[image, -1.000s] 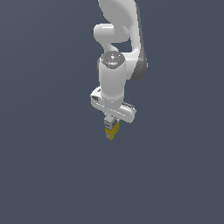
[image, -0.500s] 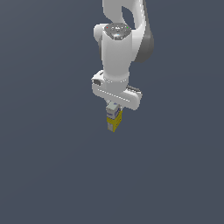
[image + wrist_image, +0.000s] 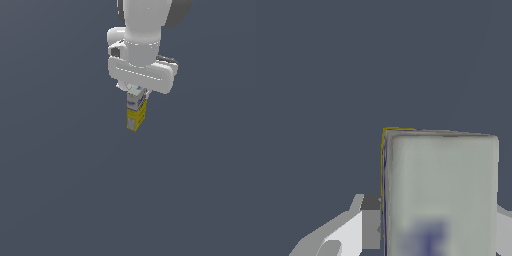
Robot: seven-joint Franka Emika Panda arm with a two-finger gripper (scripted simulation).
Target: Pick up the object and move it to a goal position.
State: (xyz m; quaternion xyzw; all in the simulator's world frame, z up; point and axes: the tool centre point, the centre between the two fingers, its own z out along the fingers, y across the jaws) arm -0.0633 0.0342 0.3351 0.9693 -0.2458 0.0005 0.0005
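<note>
The object is a small carton-like box [image 3: 136, 114] with a grey-white upper part bearing bluish marks and a yellow lower part. It hangs upright under the white arm, off the ground. My gripper [image 3: 136, 100] is shut on the box's upper part, and the fingers are mostly hidden behind the hand. In the wrist view the box's grey-white top [image 3: 441, 192] fills the space between the two fingers [image 3: 368, 220], which press on its sides.
Around the arm there is only a plain dark grey-blue surface [image 3: 60, 190]. No other objects, containers or edges show in either view.
The arm has risen in the exterior view and shifted slightly toward that view's right, carrying the box with it. The grip on the box is unchanged.
</note>
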